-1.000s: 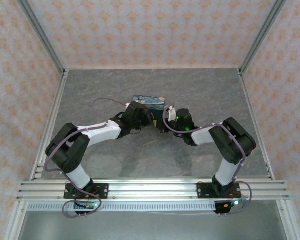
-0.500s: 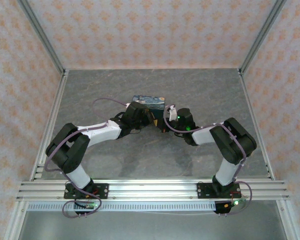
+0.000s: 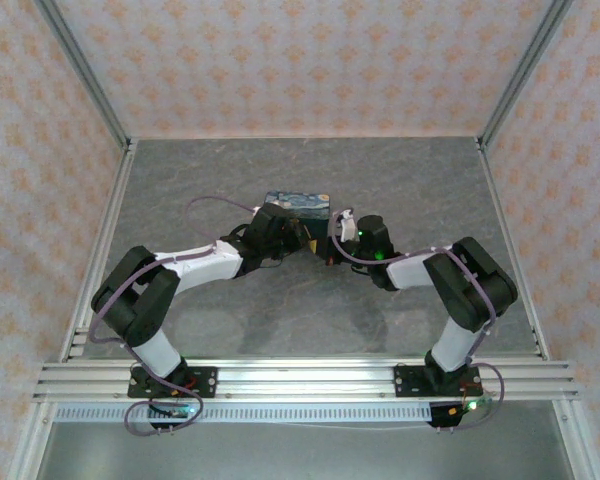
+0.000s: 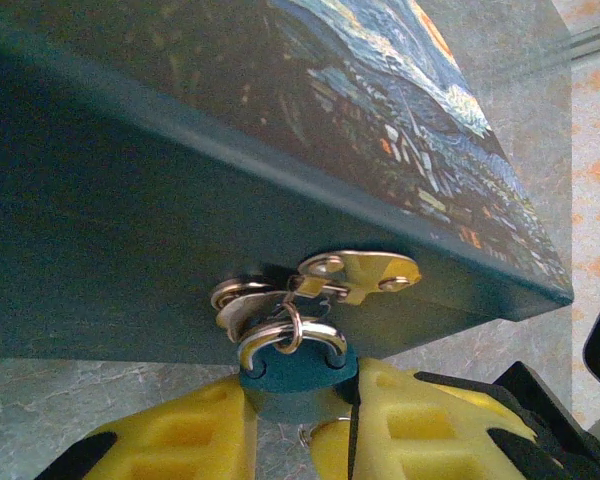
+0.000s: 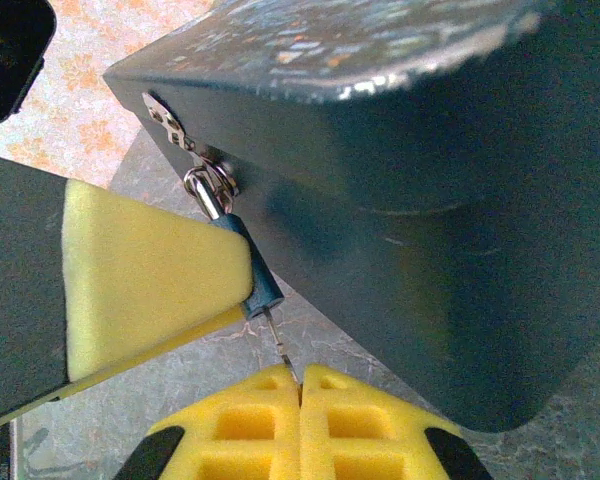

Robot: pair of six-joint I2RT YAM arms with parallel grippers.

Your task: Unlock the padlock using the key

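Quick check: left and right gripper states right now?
Left gripper: closed, holding the padlock.
Right gripper: closed, holding the key.

Teal padlock (image 4: 295,375); blue night-sky-painted box (image 4: 180,200)

Setting: a robot test cell in a lab, not a lived-in room.

Evidence:
- The left arm (image 3: 195,262) and right arm (image 3: 450,285) are bolted to an aluminium rail (image 3: 300,378) along the near edge of a grey stone-look counter (image 3: 230,330).
- Slotted aluminium posts (image 3: 80,70) frame the corners.
- Flat wall panels (image 3: 300,60) with a repeating orange print close three sides.
- An exposed cable (image 3: 210,203) loops off the left arm.
- A bare circuit board (image 3: 170,408) sits below its base.
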